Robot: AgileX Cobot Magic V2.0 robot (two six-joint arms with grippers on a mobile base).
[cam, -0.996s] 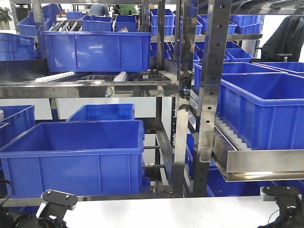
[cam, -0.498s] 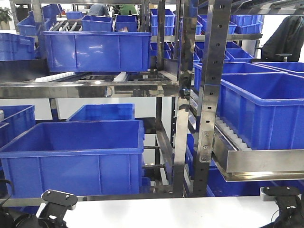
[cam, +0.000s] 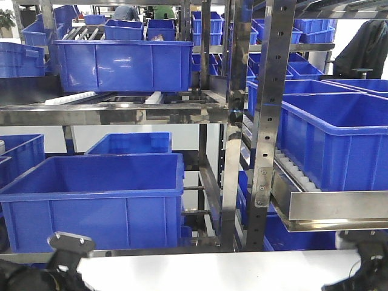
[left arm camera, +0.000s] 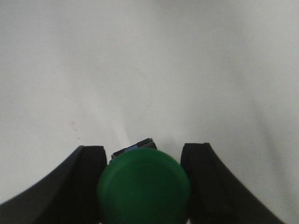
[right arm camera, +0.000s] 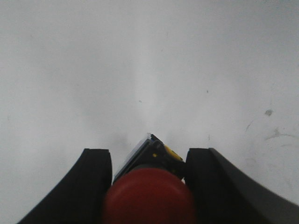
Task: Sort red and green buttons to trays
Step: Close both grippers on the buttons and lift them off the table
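Both arms are shifting. Compared with 0.5 s ago, the left arm (cam: 71, 244) bracket at the near-left corner of the counter (cam: 212, 270) sits a touch higher and further left. At the near-right corner the right arm (cam: 367, 257) has risen higher and smeared into blur. Blue crates (cam: 97, 194) on the rack behind have not budged.

Now the wrist views. Left hand (left arm camera: 144, 148) is closed on the green button (left arm camera: 144, 186), its 2 black fingers (left arm camera: 86, 182) hugging either side below the cap, with bare white counter beyond. Right hand (right arm camera: 148, 151) is clamped on the red button (right arm camera: 148, 198), and look, the block under that cap sits skewed between the fingers, its clear corner poking forward.

That skew is my worry. A crooked hold could let the red button twist or slip out if the arm swings fast, and the blur suggests it is not dawdling. Both caps hide the contact itself, so I cannot tell how firm either hold is. And the trays show in no view, so a wrong-colour drop, or a release short of a rim, stays possible until they come into sight.
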